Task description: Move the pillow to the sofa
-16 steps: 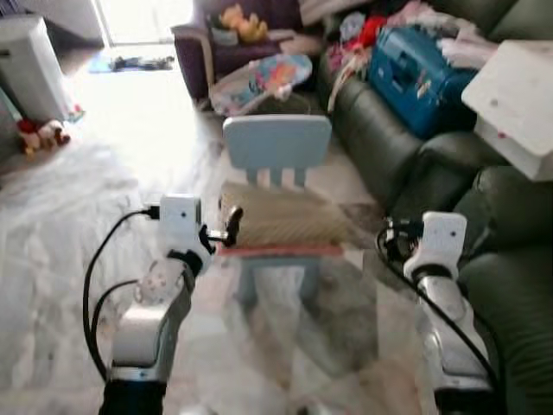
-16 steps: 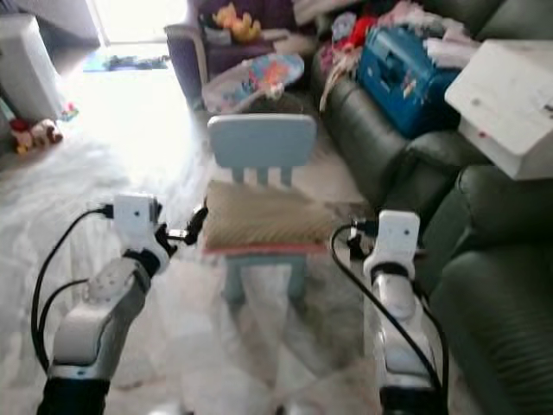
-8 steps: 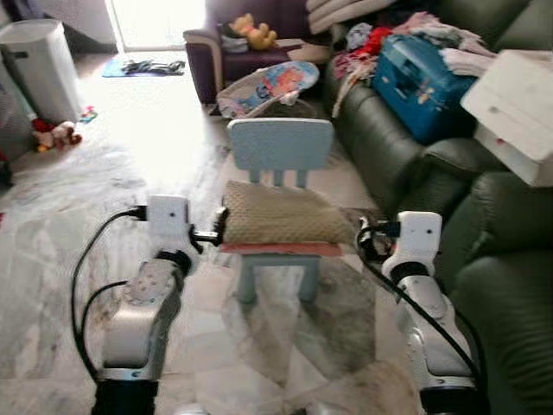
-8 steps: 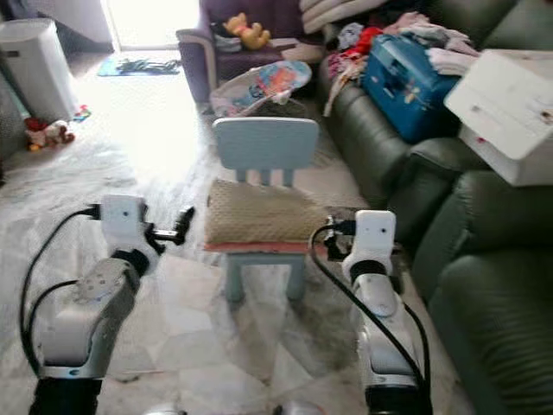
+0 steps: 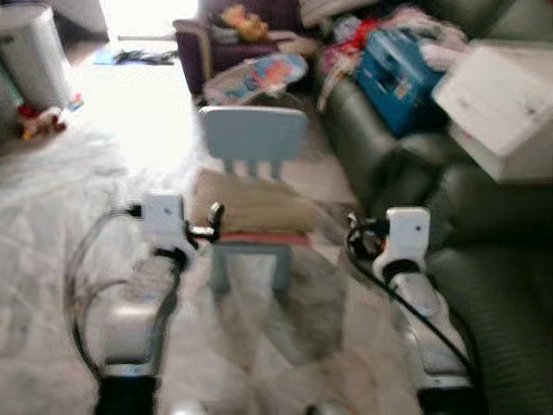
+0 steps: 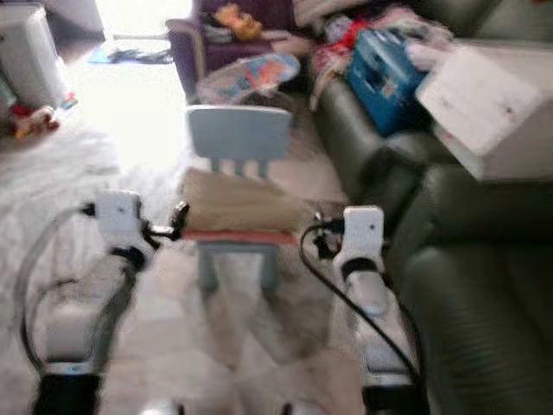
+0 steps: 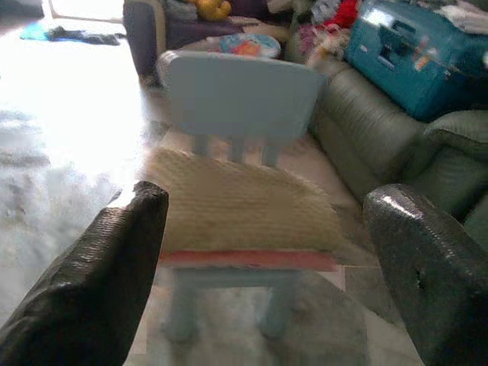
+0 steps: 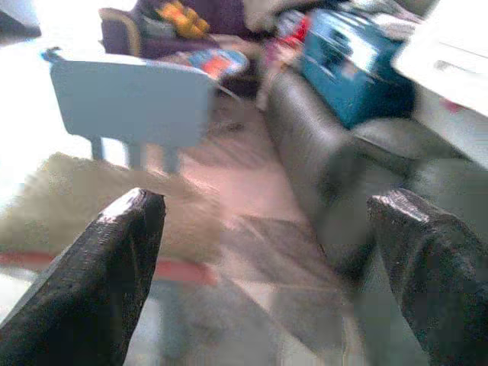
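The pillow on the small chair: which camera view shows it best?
The left wrist view: the pillow lies sharp and centred on the chair, framed by the open left gripper. Both eye views show it smaller and blurred. The right wrist view shows one blurred part, partly behind a finger of the right gripper.

The robot's two arms are silver and rounded, each ending in a white, boxy wrist block. Black cables loop from each block back along the arm. The left gripper [image 5: 214, 220] and the right gripper [image 5: 352, 235] are black. Up close, their fingers [image 7: 99, 286] are thick, dark and slightly glossy, with a rough, pebbled surface and blunt tips.
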Available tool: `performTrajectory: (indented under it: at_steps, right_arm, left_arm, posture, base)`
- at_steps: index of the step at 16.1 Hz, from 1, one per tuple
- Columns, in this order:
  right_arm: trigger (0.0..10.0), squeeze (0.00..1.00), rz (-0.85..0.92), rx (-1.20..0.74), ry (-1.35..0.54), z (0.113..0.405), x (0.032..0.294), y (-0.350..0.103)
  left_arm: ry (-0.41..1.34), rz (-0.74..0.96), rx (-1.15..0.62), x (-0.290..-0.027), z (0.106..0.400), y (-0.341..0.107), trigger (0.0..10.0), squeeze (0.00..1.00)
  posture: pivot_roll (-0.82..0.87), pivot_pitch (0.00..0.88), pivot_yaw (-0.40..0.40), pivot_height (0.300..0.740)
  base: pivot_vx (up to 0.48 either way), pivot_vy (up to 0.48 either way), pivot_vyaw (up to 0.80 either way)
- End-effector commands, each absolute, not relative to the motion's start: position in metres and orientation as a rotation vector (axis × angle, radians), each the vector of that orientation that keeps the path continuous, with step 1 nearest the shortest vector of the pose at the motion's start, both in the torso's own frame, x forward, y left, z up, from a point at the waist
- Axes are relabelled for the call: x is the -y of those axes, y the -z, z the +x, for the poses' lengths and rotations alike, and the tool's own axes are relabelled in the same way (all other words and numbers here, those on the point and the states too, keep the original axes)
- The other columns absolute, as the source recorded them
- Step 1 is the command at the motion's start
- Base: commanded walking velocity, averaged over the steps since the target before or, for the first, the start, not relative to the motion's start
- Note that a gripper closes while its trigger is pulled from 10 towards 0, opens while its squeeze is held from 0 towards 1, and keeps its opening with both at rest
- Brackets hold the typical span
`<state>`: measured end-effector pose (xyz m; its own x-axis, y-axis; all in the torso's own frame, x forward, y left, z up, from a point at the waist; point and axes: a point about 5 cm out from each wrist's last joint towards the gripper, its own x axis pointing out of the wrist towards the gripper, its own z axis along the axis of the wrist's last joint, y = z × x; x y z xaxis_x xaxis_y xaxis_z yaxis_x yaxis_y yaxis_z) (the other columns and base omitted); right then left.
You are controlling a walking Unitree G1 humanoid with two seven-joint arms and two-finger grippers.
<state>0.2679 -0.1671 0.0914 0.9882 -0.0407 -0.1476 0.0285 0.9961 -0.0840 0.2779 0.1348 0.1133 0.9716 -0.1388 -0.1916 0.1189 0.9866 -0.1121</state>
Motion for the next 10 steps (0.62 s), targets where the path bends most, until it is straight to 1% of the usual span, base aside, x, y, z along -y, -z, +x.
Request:
performTrajectory:
  at_steps: [1, 2, 3, 4, 5, 6, 10]
  right_arm:
    - [10.0, 0.00, -0.066, -0.120, 0.044, 0.271, 0.167, -0.098]
    - [10.0, 0.00, -0.064, -0.116, 0.046, 0.271, 0.167, -0.099]
    - [10.0, 0.00, -0.054, -0.116, 0.045, 0.271, 0.167, -0.099]
    - [10.0, 0.00, -0.042, -0.115, 0.049, 0.271, 0.168, -0.099]
    - [10.0, 0.00, -0.046, -0.108, 0.022, 0.272, 0.166, -0.100]
    - [10.0, 0.00, -0.038, -0.085, 0.012, 0.272, 0.164, -0.104]
    - [10.0, 0.00, -0.041, -0.082, 0.012, 0.273, 0.164, -0.105]
  left_arm:
    - [0.059, -0.045, -0.174, -0.143, 0.283, -0.120, 10.0, 0.00]
    - [-0.018, -0.016, -0.168, -0.149, 0.285, -0.120, 10.0, 0.00]
    - [-0.032, -0.023, -0.160, -0.151, 0.285, -0.121, 10.0, 0.00]
    - [-0.009, -0.046, -0.146, -0.152, 0.285, -0.122, 10.0, 0.00]
    - [-0.006, -0.029, -0.133, -0.156, 0.285, -0.123, 10.0, 0.00]
    - [-0.016, -0.033, -0.122, -0.157, 0.285, -0.124, 10.0, 0.00]
    - [-0.017, -0.026, -0.125, -0.158, 0.286, -0.125, 10.0, 0.00]
  posture:
    - [0.01, 0.000, -0.042, 0.740]
    - [0.01, 0.000, -0.039, 0.740]
    - [0.01, 0.000, -0.039, 0.740]
    - [0.01, 0.000, -0.042, 0.740]
    - [0.01, 0.000, -0.042, 0.740]
    - [0.01, 0.000, -0.041, 0.740]
    - [0.01, 0.000, -0.042, 0.740]
  base:
    - [0.000, 0.000, 0.00]
    - [0.000, 0.000, 0.00]
    - [0.000, 0.000, 0.00]
    - [0.000, 0.000, 0.00]
    - [0.000, 0.000, 0.00]
    - [0.000, 0.000, 0.43]
    - [0.000, 0.000, 0.76]
